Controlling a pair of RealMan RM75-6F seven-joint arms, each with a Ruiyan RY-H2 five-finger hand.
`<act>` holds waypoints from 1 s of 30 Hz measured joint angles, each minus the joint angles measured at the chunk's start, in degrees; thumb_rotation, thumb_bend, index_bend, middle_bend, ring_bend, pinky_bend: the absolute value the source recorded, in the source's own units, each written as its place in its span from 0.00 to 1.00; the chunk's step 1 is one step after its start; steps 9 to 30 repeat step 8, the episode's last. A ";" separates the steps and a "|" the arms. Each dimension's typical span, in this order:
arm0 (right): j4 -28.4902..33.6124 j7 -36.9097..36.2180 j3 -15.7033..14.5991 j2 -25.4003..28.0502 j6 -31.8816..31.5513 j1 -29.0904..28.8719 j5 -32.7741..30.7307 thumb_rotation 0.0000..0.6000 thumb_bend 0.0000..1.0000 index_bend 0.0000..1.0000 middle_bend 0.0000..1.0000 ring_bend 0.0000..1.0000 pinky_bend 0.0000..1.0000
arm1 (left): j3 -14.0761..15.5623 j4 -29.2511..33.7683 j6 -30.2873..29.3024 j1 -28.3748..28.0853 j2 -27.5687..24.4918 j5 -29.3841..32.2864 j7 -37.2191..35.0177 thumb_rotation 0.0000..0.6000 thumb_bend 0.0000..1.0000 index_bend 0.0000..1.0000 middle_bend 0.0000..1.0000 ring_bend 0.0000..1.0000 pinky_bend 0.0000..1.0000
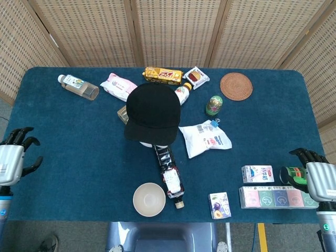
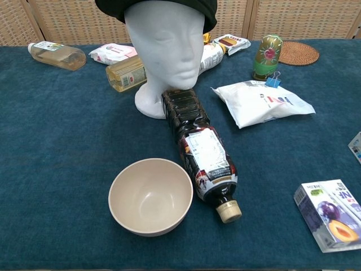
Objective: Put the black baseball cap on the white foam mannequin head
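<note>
The black baseball cap (image 1: 153, 112) sits on top of the white foam mannequin head (image 2: 164, 48), brim toward the table's front; in the chest view only the cap's lower edge (image 2: 210, 17) shows. Seen from the head camera, the cap hides all of the mannequin except a sliver of its white base (image 1: 152, 143). My left hand (image 1: 12, 158) hovers over the table's left edge, fingers spread, holding nothing. My right hand (image 1: 316, 176) hovers at the table's right front corner, fingers apart, beside a green can (image 1: 290, 175). Neither hand shows in the chest view.
A dark bottle (image 2: 198, 148) lies in front of the mannequin, with a beige bowl (image 2: 150, 195) to its left. A white pouch (image 2: 260, 103), juice cartons (image 1: 258, 173), snack packs (image 1: 163, 74), a clear bottle (image 1: 79, 87) and a woven coaster (image 1: 235, 86) lie scattered around.
</note>
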State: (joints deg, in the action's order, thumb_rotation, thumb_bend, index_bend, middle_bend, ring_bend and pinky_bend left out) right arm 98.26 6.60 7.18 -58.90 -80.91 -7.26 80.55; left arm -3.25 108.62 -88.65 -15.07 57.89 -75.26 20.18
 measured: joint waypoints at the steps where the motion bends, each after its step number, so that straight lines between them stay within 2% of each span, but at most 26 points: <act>1: 0.18 0.31 0.04 -0.04 0.10 -0.12 -0.16 1.00 0.23 0.29 0.28 0.28 0.32 | 0.03 -0.34 -0.44 0.61 -0.02 0.26 -0.58 1.00 0.25 0.46 0.26 0.21 0.49; 8: 0.73 1.42 0.09 -0.14 0.33 -0.39 -0.73 1.00 0.23 0.29 0.28 0.28 0.32 | 0.89 -3.34 -0.30 2.84 -0.23 0.21 -6.10 1.00 0.25 0.46 0.26 0.21 0.49; 30: 0.73 1.42 0.09 -0.14 0.33 -0.39 -0.73 1.00 0.23 0.29 0.28 0.28 0.32 | 0.89 -3.34 -0.30 2.84 -0.23 0.21 -6.10 1.00 0.25 0.46 0.26 0.21 0.49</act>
